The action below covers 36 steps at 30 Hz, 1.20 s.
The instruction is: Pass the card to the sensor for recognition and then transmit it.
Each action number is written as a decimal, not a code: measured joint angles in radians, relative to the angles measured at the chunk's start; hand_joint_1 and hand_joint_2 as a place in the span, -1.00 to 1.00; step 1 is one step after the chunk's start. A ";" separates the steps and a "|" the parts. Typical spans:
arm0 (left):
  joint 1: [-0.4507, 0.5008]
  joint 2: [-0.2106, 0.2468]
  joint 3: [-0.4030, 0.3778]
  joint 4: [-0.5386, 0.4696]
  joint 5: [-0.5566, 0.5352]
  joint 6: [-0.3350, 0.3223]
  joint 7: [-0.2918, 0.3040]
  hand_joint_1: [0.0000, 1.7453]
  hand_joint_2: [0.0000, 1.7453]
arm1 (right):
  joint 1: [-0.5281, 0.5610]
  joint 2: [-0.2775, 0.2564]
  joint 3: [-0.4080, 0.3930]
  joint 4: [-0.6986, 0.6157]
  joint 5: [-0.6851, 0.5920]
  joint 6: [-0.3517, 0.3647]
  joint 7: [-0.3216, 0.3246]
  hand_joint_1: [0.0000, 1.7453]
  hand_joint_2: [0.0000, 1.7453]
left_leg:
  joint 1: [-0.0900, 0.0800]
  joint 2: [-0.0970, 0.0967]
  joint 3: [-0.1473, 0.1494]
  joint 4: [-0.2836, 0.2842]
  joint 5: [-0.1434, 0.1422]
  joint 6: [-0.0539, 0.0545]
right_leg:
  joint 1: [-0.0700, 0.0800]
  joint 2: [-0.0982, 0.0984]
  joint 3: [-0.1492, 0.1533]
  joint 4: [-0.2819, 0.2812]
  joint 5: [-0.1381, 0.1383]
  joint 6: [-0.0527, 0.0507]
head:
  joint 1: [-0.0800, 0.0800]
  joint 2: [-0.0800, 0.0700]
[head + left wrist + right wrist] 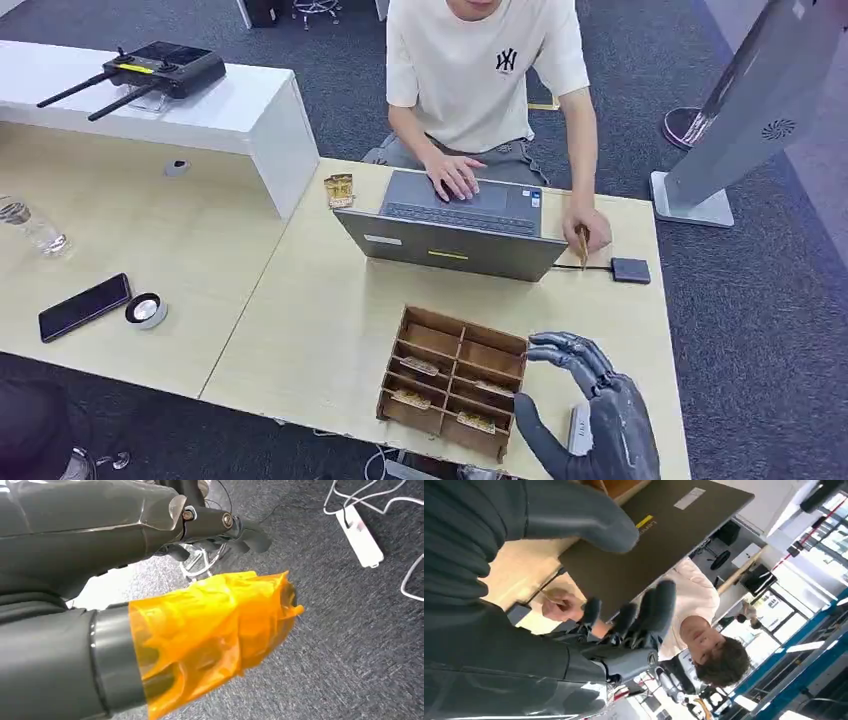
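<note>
Where carpet (340,90) surrounds, pale desk (320,320)

Head view: even, soft indoor light, faint shadows on desk (300,330); slight compression softness. Right wrist view: bright overexposed windows (824,530) beyond fingers (659,605), nearest parts of hand dark and blurred. Left wrist view: orange wrap (210,630) glossy with highlights, carpet floor (350,630) beyond it sharper.

Laptop (455,240), phone (84,306) (screen dark).
</note>
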 joint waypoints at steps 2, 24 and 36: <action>-0.002 -0.004 0.007 0.000 -0.004 0.000 0.000 -1.00 -1.00 | -0.003 -0.004 0.018 0.012 0.031 -0.001 0.006 1.00 1.00 | 0.000 0.000 0.000 0.000 0.000 0.000 | 0.000 0.000 0.000 0.000 0.000 0.000 | 0.000 0.000; -0.019 -0.005 0.018 0.002 -0.016 -0.003 0.003 -1.00 -1.00 | -0.065 -0.002 0.102 0.152 0.290 0.025 0.092 0.12 1.00 | 0.000 0.000 0.000 0.000 0.000 0.000 | 0.000 0.000 0.000 0.000 0.000 0.000 | 0.000 0.000; -0.020 -0.005 0.026 0.002 -0.010 0.000 0.012 -1.00 -1.00 | -0.079 -0.002 0.115 0.187 0.376 0.024 0.124 0.20 1.00 | 0.000 0.000 0.000 0.000 0.000 0.000 | 0.000 0.000 0.000 0.000 0.000 0.000 | 0.000 0.000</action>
